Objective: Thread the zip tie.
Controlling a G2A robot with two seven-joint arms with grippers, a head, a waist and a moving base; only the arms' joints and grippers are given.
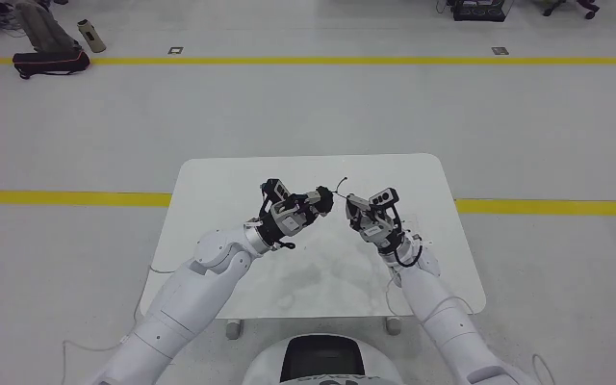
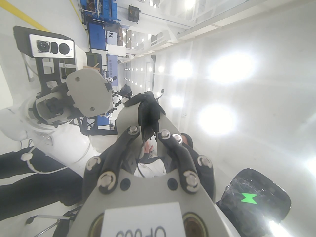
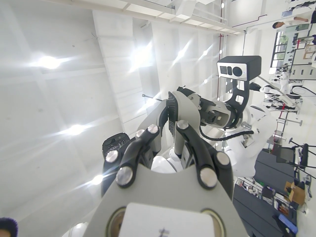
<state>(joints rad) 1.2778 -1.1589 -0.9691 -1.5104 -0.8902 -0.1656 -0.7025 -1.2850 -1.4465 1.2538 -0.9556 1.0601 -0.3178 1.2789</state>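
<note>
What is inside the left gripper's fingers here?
A bunched black bundle is pinched between the shut fingers of the left gripper, a thin zip tie poking out past them. The stretch between the fingers is covered, so how much sits inside cannot be seen.

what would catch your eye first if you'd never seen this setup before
The left gripper and the right gripper are raised above the middle of the white table, almost tip to tip. A thin black zip tie arcs up between them, and the right gripper looks shut on it, the left one on a black bundle.
</note>
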